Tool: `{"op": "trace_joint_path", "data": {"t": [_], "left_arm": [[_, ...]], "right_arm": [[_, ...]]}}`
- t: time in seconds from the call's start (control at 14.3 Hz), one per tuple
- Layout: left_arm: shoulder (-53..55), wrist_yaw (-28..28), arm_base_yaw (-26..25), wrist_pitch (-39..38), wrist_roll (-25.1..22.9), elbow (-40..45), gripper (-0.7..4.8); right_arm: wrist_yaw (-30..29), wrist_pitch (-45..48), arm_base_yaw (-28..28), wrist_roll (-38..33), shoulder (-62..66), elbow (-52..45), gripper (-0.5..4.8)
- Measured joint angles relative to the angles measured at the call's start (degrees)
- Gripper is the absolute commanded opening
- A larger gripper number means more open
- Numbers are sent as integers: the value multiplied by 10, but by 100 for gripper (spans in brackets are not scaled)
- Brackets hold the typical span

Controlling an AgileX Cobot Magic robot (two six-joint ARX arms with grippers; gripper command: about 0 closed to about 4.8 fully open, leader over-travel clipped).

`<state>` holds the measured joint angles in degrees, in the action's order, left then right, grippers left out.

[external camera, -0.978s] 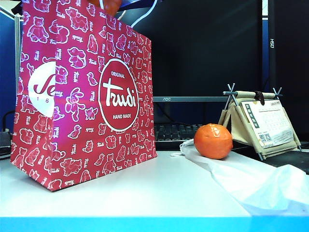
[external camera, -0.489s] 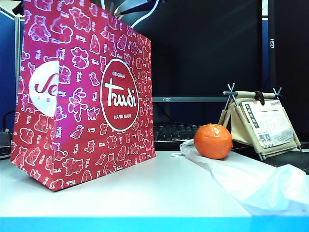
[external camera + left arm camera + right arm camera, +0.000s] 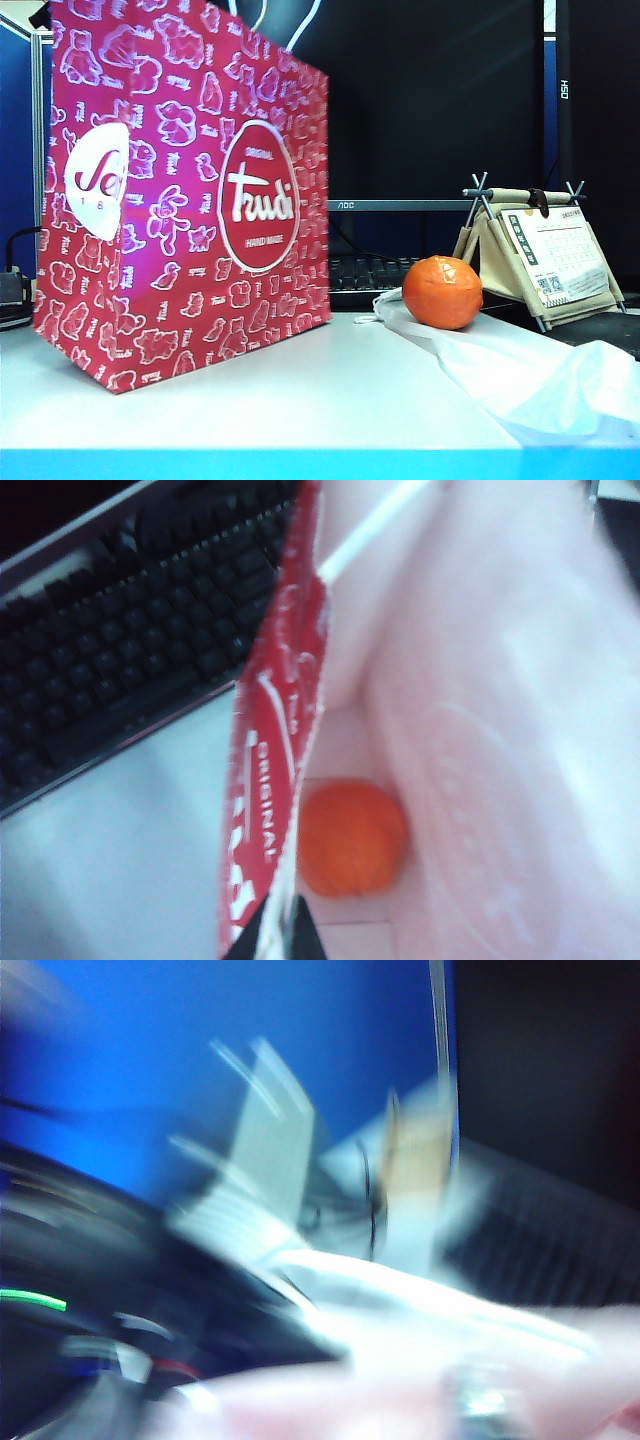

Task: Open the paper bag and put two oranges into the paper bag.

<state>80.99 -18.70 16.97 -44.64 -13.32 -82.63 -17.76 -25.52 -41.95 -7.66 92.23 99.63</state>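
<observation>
The left tool (image 3: 272,935) is gripping the rim of the glossy red paper bag (image 3: 180,190), which is standing on the white worktop (image 3: 300,400); one orange (image 3: 352,838) is lying inside it, below that tool. The second orange (image 3: 441,291) is sitting on a white plastic bag (image 3: 520,375) well to the bag's right. The right tool is lost in blur in its wrist view, jaws standing wide apart.

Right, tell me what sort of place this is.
Probably an office desk: a black computer keyboard below a dark AOC monitor, and a small folding desk calendar behind the white tabletop.
</observation>
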Motion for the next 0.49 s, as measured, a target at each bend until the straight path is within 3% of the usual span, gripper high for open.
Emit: {"op": "trace_joint_path", "data": {"t": [0.07, 0.21, 0.35, 0.49], "left_arm": [[0, 0, 0, 1, 0, 0, -5], [0, 0, 0, 3, 0, 0, -5], [0, 0, 0, 3, 0, 0, -5], [0, 0, 0, 2, 0, 0, -5]], "right_arm": [[1, 12, -1, 29, -29, 1, 305], [96, -16, -2, 110, -101, 7, 313], [169, -95, 10, 137, -114, 6, 380], [183, -163, 33, 141, -97, -15, 391]]}}
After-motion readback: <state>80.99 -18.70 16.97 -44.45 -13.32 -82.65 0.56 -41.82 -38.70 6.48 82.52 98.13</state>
